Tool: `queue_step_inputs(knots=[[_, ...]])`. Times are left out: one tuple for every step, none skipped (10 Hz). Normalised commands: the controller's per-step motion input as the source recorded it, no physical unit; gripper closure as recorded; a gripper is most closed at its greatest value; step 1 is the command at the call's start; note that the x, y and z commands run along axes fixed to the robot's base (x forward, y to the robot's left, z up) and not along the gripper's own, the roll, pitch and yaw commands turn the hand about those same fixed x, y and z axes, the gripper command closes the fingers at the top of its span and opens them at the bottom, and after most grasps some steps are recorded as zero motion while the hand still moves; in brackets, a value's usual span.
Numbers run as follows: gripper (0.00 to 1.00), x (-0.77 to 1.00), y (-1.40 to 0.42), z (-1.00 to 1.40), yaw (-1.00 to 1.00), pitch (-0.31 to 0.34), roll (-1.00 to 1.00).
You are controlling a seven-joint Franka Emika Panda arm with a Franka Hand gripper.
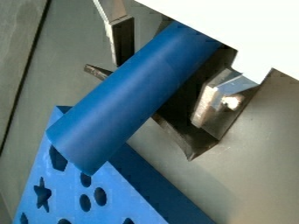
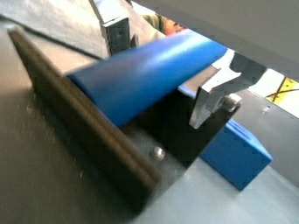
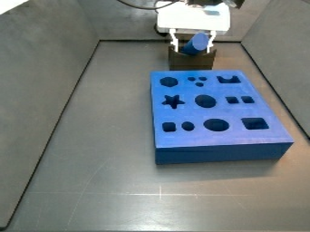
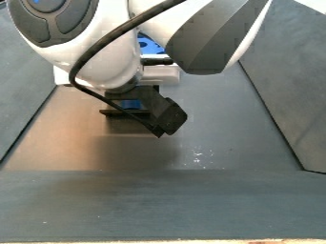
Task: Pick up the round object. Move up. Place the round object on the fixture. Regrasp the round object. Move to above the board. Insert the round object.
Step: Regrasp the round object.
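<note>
The round object (image 1: 135,96) is a smooth blue peg lying across the notch of the dark fixture (image 1: 187,131), also seen in a wrist view (image 2: 146,83). My gripper (image 1: 170,70) straddles the peg with its silver fingers (image 1: 225,98) on either side. A dark gap shows between the peg and one finger, so the jaws look open. In a side view my gripper (image 3: 194,43) hangs over the fixture (image 3: 194,62), just behind the board (image 3: 218,113). The board is a blue slab with dark cut-outs, and it also shows in both wrist views (image 1: 82,192) (image 2: 239,153).
The fixture's tall brown back plate (image 2: 82,122) stands beside the peg. Grey walls enclose the floor (image 3: 85,136). In a side view the arm's white body (image 4: 114,48) fills the top and hides most of the fixture (image 4: 128,107).
</note>
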Motion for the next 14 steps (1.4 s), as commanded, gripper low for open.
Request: queue_step_inputs(knots=[[0.00,-0.01,0.00,1.00,0.06,-0.016,0.04],[0.00,-0.03,0.00,1.00,0.06,0.008,0.05],[0.00,-0.03,0.00,1.00,0.06,0.029,0.05],[0.00,-0.04,0.00,1.00,0.05,0.045,0.04],[0.00,-0.03,0.01,0.89,0.03,0.082,0.04],[0.00,-0.03,0.01,0.77,0.03,0.096,0.04],[0.00,-0.02,0.01,0.52,0.00,0.109,0.03],[0.00,-0.02,0.01,0.34,-0.02,0.112,0.04],[0.00,0.01,-0.99,1.00,0.01,0.066,1.00],[0.00,0.01,-1.00,0.96,0.01,0.065,1.00],[0.00,-0.02,-1.00,0.94,0.01,0.054,1.00],[0.00,-0.05,-1.00,0.90,0.01,0.047,1.00],[0.00,-0.06,-0.91,0.74,0.01,0.041,1.00],[0.00,-0.06,-0.78,0.59,0.01,0.040,1.00]])
